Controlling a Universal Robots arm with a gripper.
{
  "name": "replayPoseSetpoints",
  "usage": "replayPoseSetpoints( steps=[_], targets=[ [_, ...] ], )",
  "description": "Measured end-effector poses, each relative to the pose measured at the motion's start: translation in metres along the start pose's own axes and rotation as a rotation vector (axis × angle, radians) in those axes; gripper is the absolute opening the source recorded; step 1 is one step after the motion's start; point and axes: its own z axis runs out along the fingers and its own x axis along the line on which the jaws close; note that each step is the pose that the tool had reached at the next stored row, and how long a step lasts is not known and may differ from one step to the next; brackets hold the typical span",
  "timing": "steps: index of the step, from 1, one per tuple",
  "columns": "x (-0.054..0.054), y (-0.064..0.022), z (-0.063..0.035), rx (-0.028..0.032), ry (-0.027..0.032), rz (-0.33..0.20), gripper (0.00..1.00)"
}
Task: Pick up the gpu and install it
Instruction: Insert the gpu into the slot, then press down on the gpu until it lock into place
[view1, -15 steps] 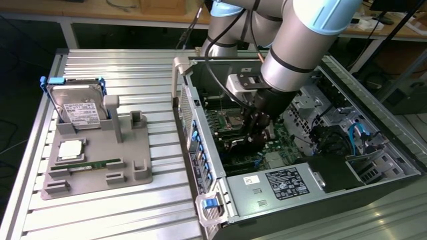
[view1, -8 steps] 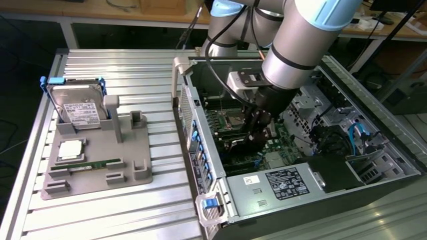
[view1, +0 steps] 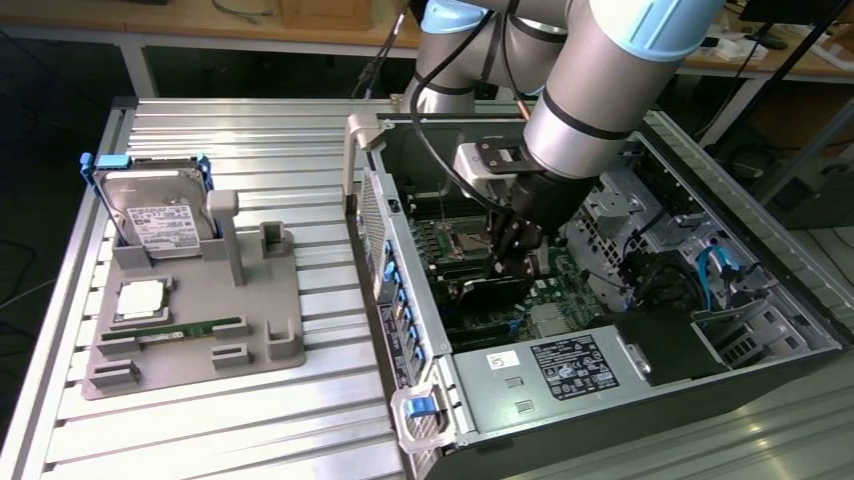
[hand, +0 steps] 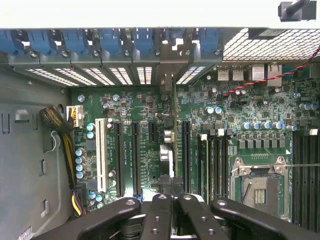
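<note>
Inside the open computer case (view1: 747, 300), the gripper (hand: 167, 187) has its jaws nearly closed on the top edge of the gpu (hand: 166, 150), which stands upright on edge over the motherboard (hand: 235, 115) between the expansion slots.

One open PC case (view1: 747, 330), one motherboard (hand: 150, 115), one hard drive (view1: 158, 218), one RAM stick (view1: 174, 330) on one grey holder (view1: 254, 340), seven blue slot clips (hand: 145, 40), I think.
</note>
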Motion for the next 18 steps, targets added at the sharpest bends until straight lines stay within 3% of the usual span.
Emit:
replayPoseSetpoints(
  steps=[18],
  targets=[
    [0.0, 0.0, 0.0, 0.0, 0.0, 0.0, 0.11]
  ],
)
